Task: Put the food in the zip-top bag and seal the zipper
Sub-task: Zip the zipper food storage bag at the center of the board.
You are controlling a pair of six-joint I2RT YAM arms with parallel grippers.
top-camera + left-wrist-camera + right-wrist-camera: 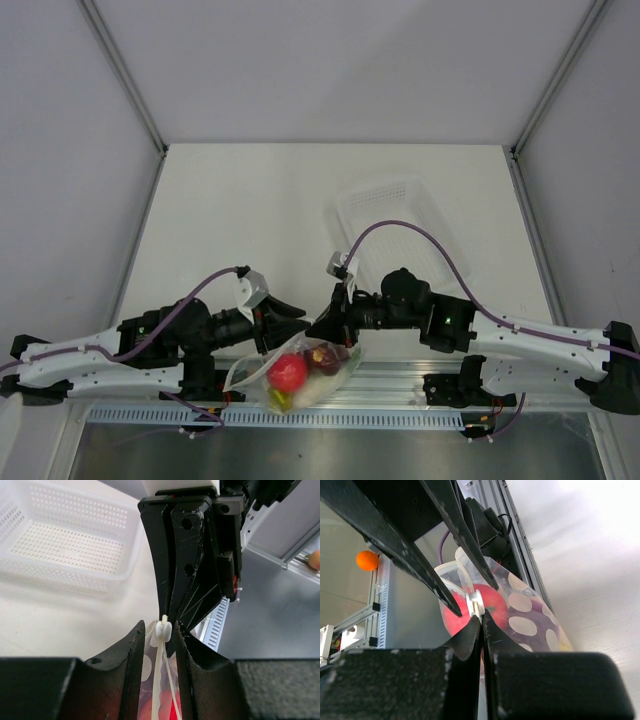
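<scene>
The zip-top bag (335,378) hangs off the table's near edge between my two grippers. It holds a red round fruit (287,372), a dark purple-red piece (325,356) and a yellow-green bit (279,401). My right gripper (482,621) is shut on the bag's mouth edge just behind the white zipper slider (476,602). My left gripper (159,628) faces it tip to tip. Its fingers stand slightly apart on either side of the slider (164,629) and zipper strip (159,680). The bag's wall is clear with white dots (522,625), and the red fruit (496,606) shows through it.
A translucent white perforated tray (345,215) sits behind the right arm and also shows in the left wrist view (65,575). An aluminium rail (420,372) runs along the near edge under the bag. A small orange ball (367,560) lies below the table level.
</scene>
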